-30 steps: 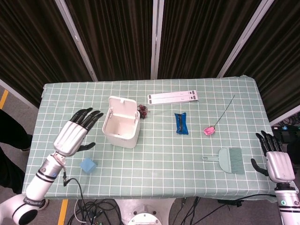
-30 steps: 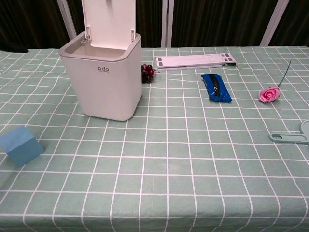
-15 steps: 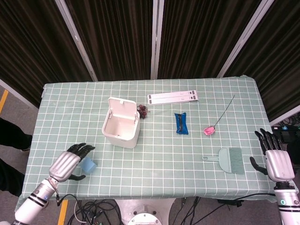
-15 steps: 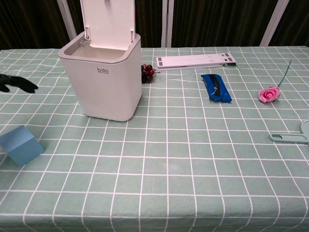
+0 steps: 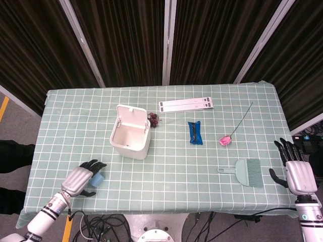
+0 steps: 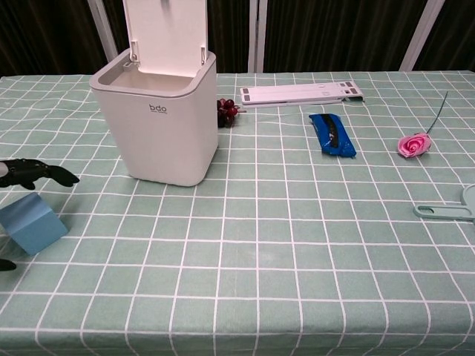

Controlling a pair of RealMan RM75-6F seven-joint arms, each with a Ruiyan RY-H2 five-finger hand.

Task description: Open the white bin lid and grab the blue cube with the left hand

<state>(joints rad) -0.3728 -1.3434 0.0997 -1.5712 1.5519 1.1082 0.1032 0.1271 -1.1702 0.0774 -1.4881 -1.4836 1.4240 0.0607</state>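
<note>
head view: the white bin (image 5: 130, 138) stands with its lid (image 5: 132, 113) up. the left hand (image 5: 81, 179) sits over the blue cube (image 5: 97, 178), fingers (image 5: 94, 165) spread around it, not closed. the right hand (image 5: 296, 171) is beside the surface (image 5: 166, 166), fingers apart, holding nothing.

chest view: the blue cube (image 6: 31, 222) rests on the surface (image 6: 297, 259) with dark fingers (image 6: 33, 172) above it, apart.

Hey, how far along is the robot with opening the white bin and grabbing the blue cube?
Done: the white plastic bin stands with its hinged lid upright, so it is open. In hand: the left robot hand sits over the small blue cube, fingers spread around it, apparently not closed on it; the cube rests on the green checked tablecloth. Left: closing the fingers and lifting. The right robot hand waits open at the table edge.
</note>
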